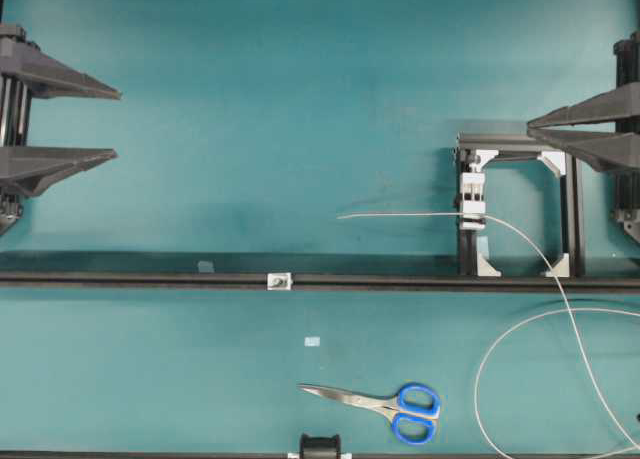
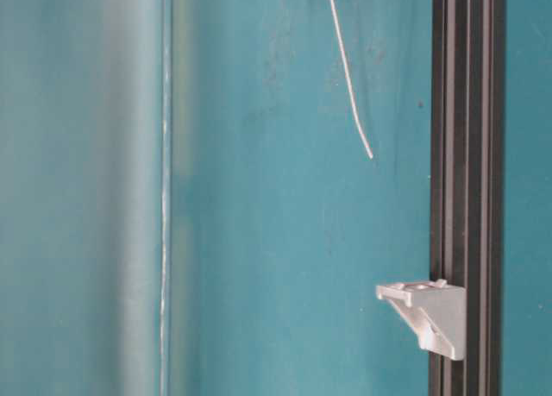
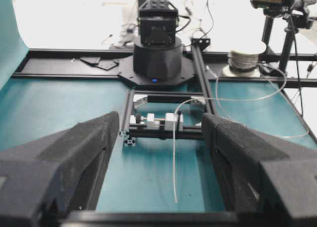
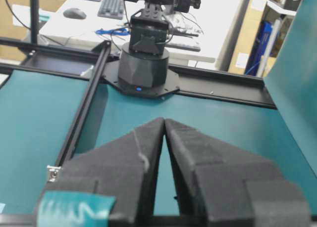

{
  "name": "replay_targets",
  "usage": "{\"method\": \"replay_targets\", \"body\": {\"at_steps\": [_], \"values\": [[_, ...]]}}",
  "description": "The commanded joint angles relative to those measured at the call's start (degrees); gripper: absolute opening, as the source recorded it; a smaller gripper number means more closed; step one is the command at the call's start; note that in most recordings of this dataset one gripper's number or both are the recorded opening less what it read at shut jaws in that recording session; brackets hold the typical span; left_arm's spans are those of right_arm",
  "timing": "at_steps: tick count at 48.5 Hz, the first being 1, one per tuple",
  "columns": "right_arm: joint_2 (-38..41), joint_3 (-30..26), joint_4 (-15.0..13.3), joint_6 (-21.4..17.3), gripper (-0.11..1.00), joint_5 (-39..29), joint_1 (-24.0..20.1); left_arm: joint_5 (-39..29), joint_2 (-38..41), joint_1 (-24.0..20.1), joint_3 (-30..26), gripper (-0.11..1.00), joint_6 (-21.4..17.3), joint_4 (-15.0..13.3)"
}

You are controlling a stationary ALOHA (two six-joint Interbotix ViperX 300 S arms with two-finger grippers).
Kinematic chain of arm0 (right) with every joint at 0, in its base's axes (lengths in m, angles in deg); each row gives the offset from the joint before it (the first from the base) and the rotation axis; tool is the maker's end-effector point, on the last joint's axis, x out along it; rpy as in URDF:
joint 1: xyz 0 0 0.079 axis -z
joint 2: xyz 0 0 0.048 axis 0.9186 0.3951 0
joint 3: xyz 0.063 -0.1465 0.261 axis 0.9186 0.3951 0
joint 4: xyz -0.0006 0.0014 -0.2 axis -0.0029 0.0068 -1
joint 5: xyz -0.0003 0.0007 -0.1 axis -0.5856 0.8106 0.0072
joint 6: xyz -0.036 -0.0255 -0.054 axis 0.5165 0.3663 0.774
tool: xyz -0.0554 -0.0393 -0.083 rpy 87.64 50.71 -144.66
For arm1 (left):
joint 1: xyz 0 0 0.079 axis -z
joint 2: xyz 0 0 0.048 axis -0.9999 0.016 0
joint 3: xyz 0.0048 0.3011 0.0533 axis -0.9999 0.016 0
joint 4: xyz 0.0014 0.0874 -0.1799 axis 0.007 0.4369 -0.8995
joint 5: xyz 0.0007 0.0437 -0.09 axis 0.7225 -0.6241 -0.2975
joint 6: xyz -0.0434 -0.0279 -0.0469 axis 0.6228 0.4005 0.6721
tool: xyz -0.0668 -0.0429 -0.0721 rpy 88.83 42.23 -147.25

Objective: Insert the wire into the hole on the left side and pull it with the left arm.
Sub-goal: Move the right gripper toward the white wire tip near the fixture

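**Wire clipped at right, both grippers back at the edges**

We see blue-handled scissors [image 1: 385,409] at the lower centre and a black rail [image 1: 150,278] crossing the table. The wire [image 1: 400,216], thin and pale, sits in a white clip [image 1: 472,201] centre right, its straight tip pointing left, loops trailing lower right. The small block with the hole [image 1: 279,280] sits on the rail. The left gripper [image 1: 118,125] is spread wide and empty; the right gripper [image 1: 530,128] is nearly closed, empty.
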Motion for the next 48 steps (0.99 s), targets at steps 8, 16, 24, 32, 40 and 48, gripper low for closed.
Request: {"method": "replay_targets", "body": {"at_steps": [8, 16, 24, 32, 40, 48], "values": [[1.8, 3.2, 0.0, -0.9, 0.04, 4.4, -0.4, 3.2, 1.0, 0.4, 1.8, 0.02, 0.0, -1.6], [4.5, 4.7, 0.0, -0.9, 0.01, 6.9, -0.4, 4.1, 1.1, 0.4, 4.0, -0.10, 0.1, -1.8], [9.7, 4.4, 0.0, -1.0, 0.02, 7.2, -0.4, 4.6, 1.1, 0.3, 6.4, -0.08, 0.3, -1.9], [15.5, 4.0, 0.0, -1.0, 0.31, 9.1, -0.4, 5.6, 1.1, 0.3, 8.2, 0.06, 0.4, -1.9], [20.0, 4.0, 0.4, -1.3, 0.45, 11.3, -0.4, 5.7, 1.1, 0.3, 9.2, 0.21, 0.4, -2.0], [23.4, 3.3, 0.7, -4.6, 0.45, 11.6, -0.4, 5.6, 1.1, 0.3, 9.8, 0.25, 0.4, -2.0]]}}
